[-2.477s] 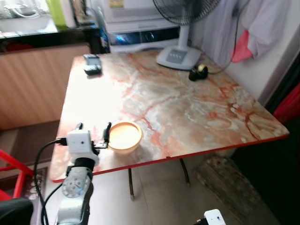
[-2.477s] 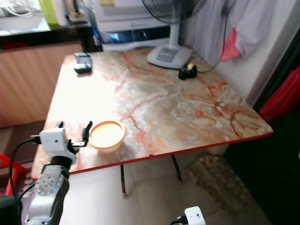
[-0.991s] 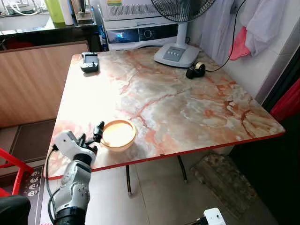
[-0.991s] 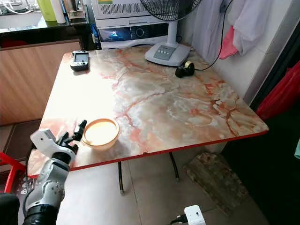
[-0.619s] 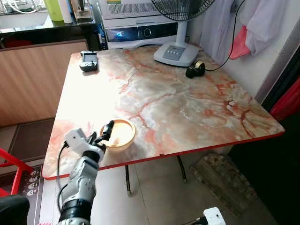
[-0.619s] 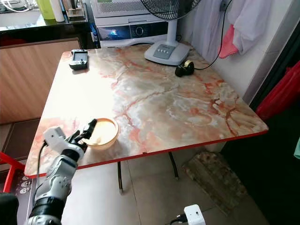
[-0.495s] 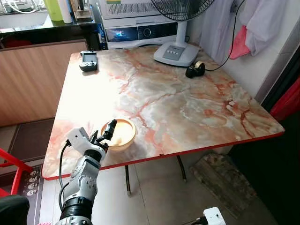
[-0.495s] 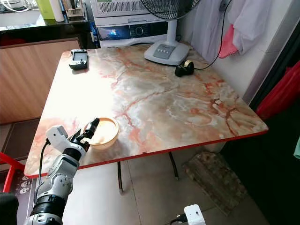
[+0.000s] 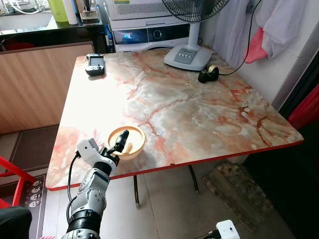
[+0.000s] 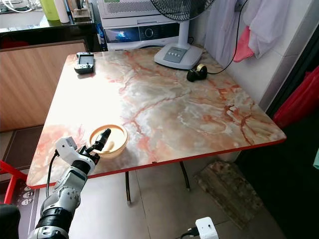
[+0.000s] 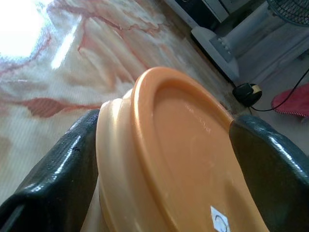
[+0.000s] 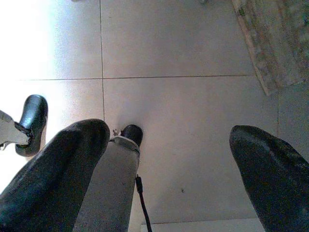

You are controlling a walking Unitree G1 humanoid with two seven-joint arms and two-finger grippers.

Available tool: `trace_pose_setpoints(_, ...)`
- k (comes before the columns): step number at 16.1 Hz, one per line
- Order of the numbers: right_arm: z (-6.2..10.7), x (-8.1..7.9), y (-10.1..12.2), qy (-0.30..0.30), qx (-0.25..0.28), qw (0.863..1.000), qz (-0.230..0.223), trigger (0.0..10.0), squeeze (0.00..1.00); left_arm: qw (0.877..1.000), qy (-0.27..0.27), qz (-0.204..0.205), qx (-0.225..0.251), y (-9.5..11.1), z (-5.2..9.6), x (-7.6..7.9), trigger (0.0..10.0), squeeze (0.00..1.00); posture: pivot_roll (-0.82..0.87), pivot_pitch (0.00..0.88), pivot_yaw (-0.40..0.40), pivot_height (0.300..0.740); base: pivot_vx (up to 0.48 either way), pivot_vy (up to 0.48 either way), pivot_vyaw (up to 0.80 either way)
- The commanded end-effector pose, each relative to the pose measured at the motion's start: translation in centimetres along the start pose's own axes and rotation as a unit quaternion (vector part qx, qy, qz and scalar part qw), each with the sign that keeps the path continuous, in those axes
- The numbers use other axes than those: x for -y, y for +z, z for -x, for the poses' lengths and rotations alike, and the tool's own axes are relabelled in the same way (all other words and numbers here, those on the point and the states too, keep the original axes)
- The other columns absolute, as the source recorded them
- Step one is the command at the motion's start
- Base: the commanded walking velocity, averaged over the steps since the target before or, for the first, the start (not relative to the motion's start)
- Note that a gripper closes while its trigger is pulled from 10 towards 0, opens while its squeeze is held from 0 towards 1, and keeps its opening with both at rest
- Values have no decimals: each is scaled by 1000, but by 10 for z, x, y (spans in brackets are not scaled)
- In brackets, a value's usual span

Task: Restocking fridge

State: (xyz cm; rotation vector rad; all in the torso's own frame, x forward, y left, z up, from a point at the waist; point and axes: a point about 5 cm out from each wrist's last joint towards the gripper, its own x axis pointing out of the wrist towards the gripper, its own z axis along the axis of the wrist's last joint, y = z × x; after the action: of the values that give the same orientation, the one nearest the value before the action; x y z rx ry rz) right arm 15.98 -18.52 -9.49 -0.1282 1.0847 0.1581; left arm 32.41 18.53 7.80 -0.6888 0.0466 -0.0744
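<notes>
A round orange tub with a lid (image 9: 134,141) sits on the marble table (image 9: 199,114) near its front left corner. My left gripper (image 9: 119,143) reaches over the table's edge onto it. In the left wrist view the tub (image 11: 183,159) lies between the two black fingers (image 11: 58,164), which stand wide apart one close against its side wall, the other over its lid. My right gripper (image 12: 169,137) hangs low over the tiled floor, open and holding nothing.
At the table's far side stand a fan base (image 9: 188,56), a tape roll (image 9: 208,74) and a dark handheld device (image 9: 94,64). A red frame (image 9: 10,174) is at my left. A mat (image 9: 234,186) lies under the table's right side.
My left gripper has moved forward and rightward from beside the tub's left rim until its fingers straddle the tub's rim. The tub has stayed in place.
</notes>
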Motion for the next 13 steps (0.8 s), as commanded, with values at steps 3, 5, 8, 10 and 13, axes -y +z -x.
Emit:
trace_pose_setpoints(3, 0, 0, 1, 0, 2, 1000, 6, 10000, 0, 1000, -1, 5, 0, -2, -4, 2, 4588, 0, -22, 0, -12, 740, 0, 0, 0)
trace_pose_setpoints(5, 0, 1, 1, -1, 2, 1000, 6, 10000, 0, 1000, 0, 5, 1, -3, -6, 3, 0, 0, -24, 0, -19, 740, 0, 0, 0)
trace_pose_setpoints(8, 0, 2, 2, -2, 2, 1000, 8, 10000, 0, 1000, 1, -1, 6, -2, -7, 3, 0, 0, -25, 0, -24, 740, 0, 0, 0)
trace_pose_setpoints(10, 0, 3, 2, -2, 1, 1000, 9, 10000, 0, 1000, 1, -2, 8, -2, -7, 2, 0, 0, -24, 0, -27, 740, 0, 0, 0)
trace_pose_setpoints(13, 0, 3, 2, -2, 0, 1000, 11, 10000, 0, 1000, 6, 0, 16, 0, -7, 1, 0, 0, -26, 0, -28, 740, 0, 0, 0)
